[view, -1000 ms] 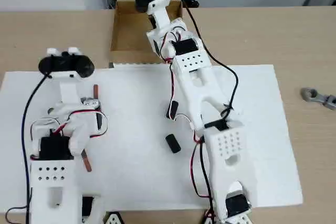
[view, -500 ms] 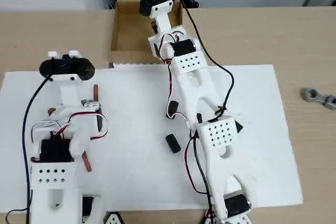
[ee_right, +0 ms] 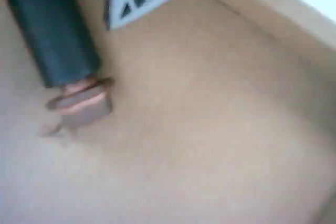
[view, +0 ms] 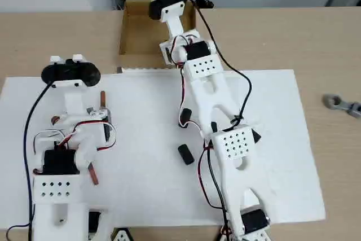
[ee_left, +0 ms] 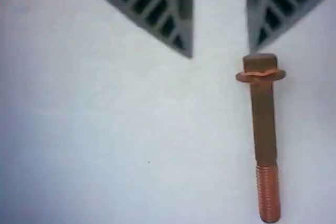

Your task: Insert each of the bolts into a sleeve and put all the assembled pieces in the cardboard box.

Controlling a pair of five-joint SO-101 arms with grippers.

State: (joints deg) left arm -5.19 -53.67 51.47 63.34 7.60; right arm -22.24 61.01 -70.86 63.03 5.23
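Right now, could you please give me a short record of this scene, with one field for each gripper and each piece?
bolt: copper, lying flat on the white sheet, without sleeve
left gripper: open, over the sheet, beside the bolt's head
right gripper: over the cardboard box
assembled piece: black sleeve on a bolt, in the box
loose sleeve: black, on the sheet beside the right arm

High camera above table (view: 316,38), left wrist close over bolt (ee_left: 262,129), right wrist inside cardboard box (ee_right: 210,129)
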